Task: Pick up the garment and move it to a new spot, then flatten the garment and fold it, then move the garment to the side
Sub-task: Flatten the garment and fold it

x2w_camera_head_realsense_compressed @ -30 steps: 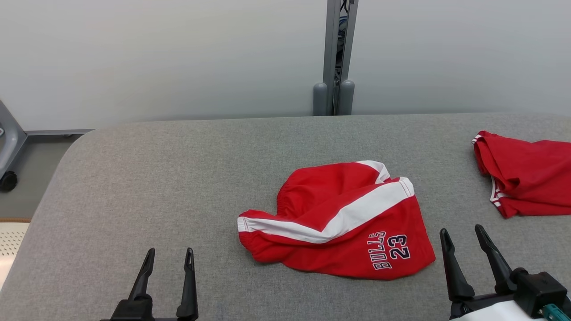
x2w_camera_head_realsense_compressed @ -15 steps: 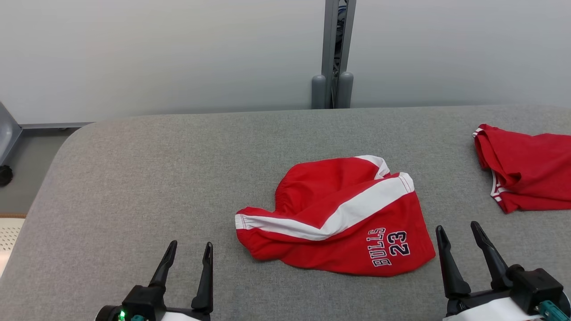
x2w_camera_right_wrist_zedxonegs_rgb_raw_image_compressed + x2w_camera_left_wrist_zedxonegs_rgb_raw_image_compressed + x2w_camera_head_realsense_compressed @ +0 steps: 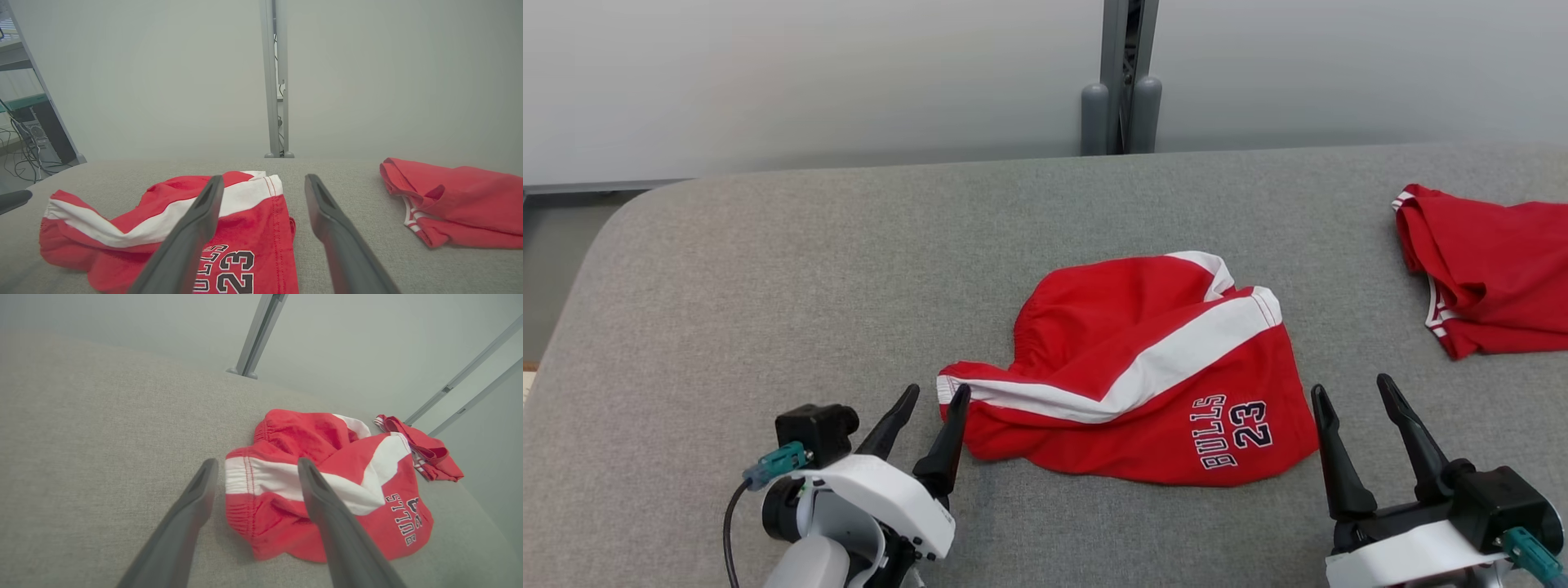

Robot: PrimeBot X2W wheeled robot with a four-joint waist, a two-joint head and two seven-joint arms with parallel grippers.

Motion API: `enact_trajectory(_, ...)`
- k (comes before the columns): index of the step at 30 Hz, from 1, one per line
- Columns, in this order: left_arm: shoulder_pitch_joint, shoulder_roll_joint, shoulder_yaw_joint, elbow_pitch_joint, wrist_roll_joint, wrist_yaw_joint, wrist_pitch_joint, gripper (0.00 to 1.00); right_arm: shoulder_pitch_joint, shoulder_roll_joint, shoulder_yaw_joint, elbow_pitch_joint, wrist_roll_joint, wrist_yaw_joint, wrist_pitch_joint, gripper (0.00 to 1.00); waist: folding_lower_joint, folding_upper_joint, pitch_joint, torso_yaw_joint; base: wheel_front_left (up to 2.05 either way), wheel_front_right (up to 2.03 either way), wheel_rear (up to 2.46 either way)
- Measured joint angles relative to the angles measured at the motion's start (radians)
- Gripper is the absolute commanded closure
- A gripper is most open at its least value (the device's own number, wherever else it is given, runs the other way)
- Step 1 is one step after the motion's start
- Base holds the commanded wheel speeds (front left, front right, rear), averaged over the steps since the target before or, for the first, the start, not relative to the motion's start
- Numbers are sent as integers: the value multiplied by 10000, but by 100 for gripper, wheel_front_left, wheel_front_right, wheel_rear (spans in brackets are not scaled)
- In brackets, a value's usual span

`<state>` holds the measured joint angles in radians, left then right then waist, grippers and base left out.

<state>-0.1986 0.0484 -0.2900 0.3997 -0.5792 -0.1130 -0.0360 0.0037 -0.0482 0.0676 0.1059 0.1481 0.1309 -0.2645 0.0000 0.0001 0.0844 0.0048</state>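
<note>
The garment (image 3: 1143, 367) is a pair of red shorts with a white stripe and "BULLS 23" lettering, lying crumpled mid-table (image 3: 327, 486) (image 3: 184, 228). My left gripper (image 3: 935, 396) is open at its near-left corner, fingers astride the white-banded edge without gripping it; in the left wrist view (image 3: 255, 465) the corner lies between the fingers (image 3: 192, 514). My right gripper (image 3: 1352, 390) is open just right of the shorts' lower right edge, empty (image 3: 263, 179).
A second red garment (image 3: 1486, 269) lies at the table's right edge (image 3: 445, 200) (image 3: 416, 447). The grey padded table (image 3: 768, 278) has a rounded far-left corner. A metal post (image 3: 1123, 77) stands behind the table against pale wall panels.
My left gripper has advanced forward and rightward to the shorts' left corner. The head camera has tilted down a little, shifting the scene. The right gripper has barely moved.
</note>
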Motion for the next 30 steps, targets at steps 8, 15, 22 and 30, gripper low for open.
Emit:
enact_trajectory(8,-644,267,-100,759,71,94,336,0,-151,0,-4,-46,-73,0,0,0,0,0,319,-134,0,0,0)
enact_trajectory(15,-795,253,-190,1271,-29,247,748,0,-196,2,73,-77,-73,0,0,0,0,0,370,-211,0,0,0)
enact_trajectory(22,-985,245,-247,1453,-228,165,853,9,-286,0,105,-180,-71,0,2,0,0,0,492,-274,0,0,0)
enact_trajectory(30,-1175,318,-382,1524,-184,142,754,100,-344,0,140,-234,-75,0,0,0,0,0,622,-248,0,0,0)
